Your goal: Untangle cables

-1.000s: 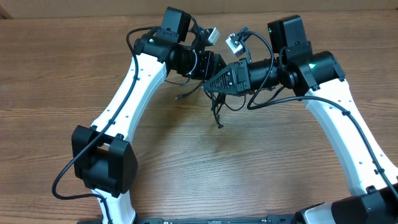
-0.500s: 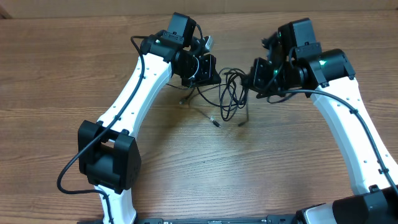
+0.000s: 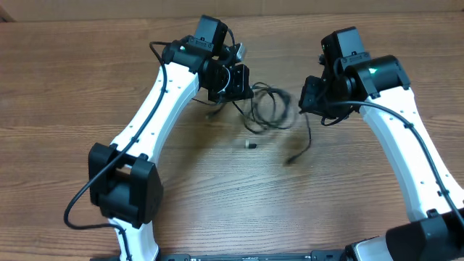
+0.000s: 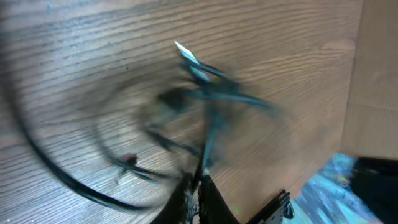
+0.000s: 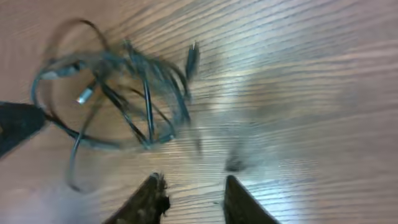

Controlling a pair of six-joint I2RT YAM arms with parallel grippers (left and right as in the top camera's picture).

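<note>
The cables (image 3: 270, 109) are a loose tangle of thin black cords hanging between the two arms, blurred with motion. My left gripper (image 3: 242, 85) is shut on a strand at the tangle's left edge. In the left wrist view the closed fingers (image 4: 198, 190) pinch a cord that runs up to the blurred bundle (image 4: 199, 93) and a silver plug (image 4: 185, 52). My right gripper (image 3: 307, 96) stands just right of the tangle, open. Its fingers (image 5: 193, 196) hold nothing, and the cables (image 5: 127, 81) lie ahead to the left. Two plug ends (image 3: 251, 144) (image 3: 293, 157) dangle low over the table.
The wooden table (image 3: 232, 203) spreads below both arms. The white left arm (image 3: 156, 109) slants in from the lower left and the white right arm (image 3: 406, 152) from the lower right. A tan strip (image 3: 109, 11) borders the table's far edge.
My left gripper has shut on the cables. The right gripper has let go, opened and drawn back to the right. The tangle has spread out and its freed ends swing down.
</note>
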